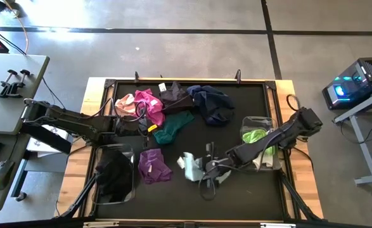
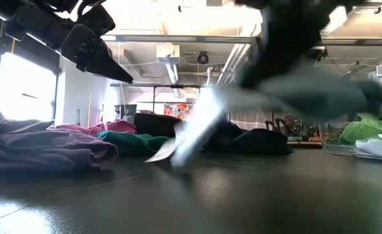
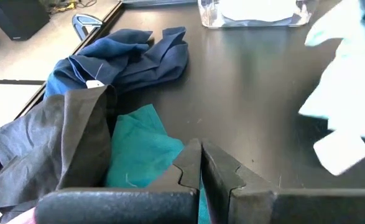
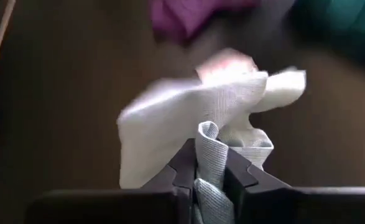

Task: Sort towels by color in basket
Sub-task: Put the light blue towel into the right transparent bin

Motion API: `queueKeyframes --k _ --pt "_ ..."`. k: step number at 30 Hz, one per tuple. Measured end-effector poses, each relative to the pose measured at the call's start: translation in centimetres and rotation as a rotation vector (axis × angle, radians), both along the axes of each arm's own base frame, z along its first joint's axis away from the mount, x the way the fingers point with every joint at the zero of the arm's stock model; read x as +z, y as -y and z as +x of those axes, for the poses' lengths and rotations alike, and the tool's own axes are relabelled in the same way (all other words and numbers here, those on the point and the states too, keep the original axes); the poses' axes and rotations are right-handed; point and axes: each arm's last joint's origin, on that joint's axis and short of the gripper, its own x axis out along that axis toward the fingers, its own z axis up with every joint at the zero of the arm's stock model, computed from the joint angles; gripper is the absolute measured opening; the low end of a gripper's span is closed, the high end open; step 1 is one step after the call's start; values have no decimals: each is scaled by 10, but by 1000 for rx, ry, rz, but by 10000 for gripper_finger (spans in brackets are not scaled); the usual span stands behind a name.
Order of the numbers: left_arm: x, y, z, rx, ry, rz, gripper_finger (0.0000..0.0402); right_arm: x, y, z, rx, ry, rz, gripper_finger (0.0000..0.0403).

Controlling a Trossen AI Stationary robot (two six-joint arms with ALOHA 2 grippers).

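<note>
nearest the low camera: purple towel (image 2: 44, 148), heaped on the black table (image 1: 236, 190) at the left-front. behind it, largest of all, the pile at the table's far-left: pink (image 1: 125, 102), magenta (image 1: 149, 104), black towel (image 1: 175, 96), navy towel (image 1: 211, 103), teal towel (image 1: 173, 126). at the front-left, a clear bin (image 1: 115, 175) with dark cloth inside; at the right edge, a second clear bin (image 1: 262, 142) holding lime (image 1: 255, 135) and white cloth.

at the front middle, right gripper (image 4: 210, 174), pinched narrow on a fold of the pale mint towel (image 1: 192, 166), cloth lifted and hanging loose below the fingers, blurred in the low view. left gripper (image 3: 201, 165) fully closed, holding nothing, parked beside the teal towel by the pile.

the relation that counts: light-coloured bin lying to the right of the held towel, along the right arm's own side, close by; dark bin across the table, nearer the left arm. likely a short carry rightward, with trailing cloth possibly catching the bin's wall.
</note>
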Motion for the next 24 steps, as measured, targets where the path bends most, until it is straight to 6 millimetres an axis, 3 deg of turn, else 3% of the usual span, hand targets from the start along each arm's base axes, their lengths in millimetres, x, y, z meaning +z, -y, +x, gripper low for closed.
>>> queueKeyframes --k 3,6,10,12,14,16,20,24 --pt "0 0 0 6 2 -15 0 43 -9 -2 -12 -48 -109 13" --pt "0 0 0 10 6 -28 0 85 -16 -23 -165 -113 -206 13" --pt "0 0 0 17 11 -44 0 118 -19 -69 -484 -189 -299 17" --pt "0 0 0 10 9 -32 0 125 -22 -80 -606 -164 -220 14" --pt "1 0 0 6 16 -26 0 124 -23 -87 -624 -158 -134 12" --pt "1 0 1 7 23 -30 0 119 -20 -92 -753 -167 -87 12" --pt "-1 1 0 11 3 -41 0 81 -17 -106 -886 -346 -69 12" --pt "-1 1 -1 15 -2 -48 0 46 -5 -121 -1065 -405 -130 12"
